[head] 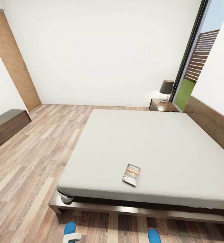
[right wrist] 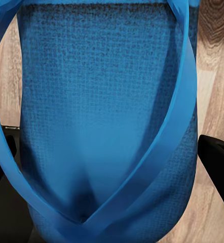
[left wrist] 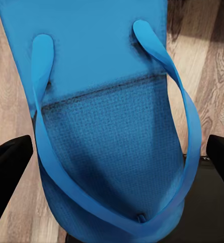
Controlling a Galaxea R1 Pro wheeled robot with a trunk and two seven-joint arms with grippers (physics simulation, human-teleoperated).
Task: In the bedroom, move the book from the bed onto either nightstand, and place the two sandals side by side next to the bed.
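Note:
The book point(head: 131, 174), dark with an orange band, lies on the grey mattress of the bed point(head: 152, 141) near its foot edge. A nightstand point(head: 163, 105) stands at the far side of the headboard. One blue sandal point(head: 70, 228) sits at the bottom of the head view in my left gripper point(head: 71, 237). Seen from the wrist, this sandal point(left wrist: 107, 126) spans the gap between the black fingers point(left wrist: 8, 172) of the left gripper point(left wrist: 119, 157). The other sandal point(head: 153, 235) point(right wrist: 102, 121) lies between the fingers point(right wrist: 218, 162) of my right gripper point(right wrist: 109, 162). Both hang over the wood floor in front of the bed.
A lamp point(head: 166, 90) stands on the nightstand beside the tall window point(head: 196, 67). A long low dark cabinet point(head: 5, 126) runs along the left wall, by a wooden door point(head: 14, 60). Wood floor point(head: 41, 145) stretches left of the bed.

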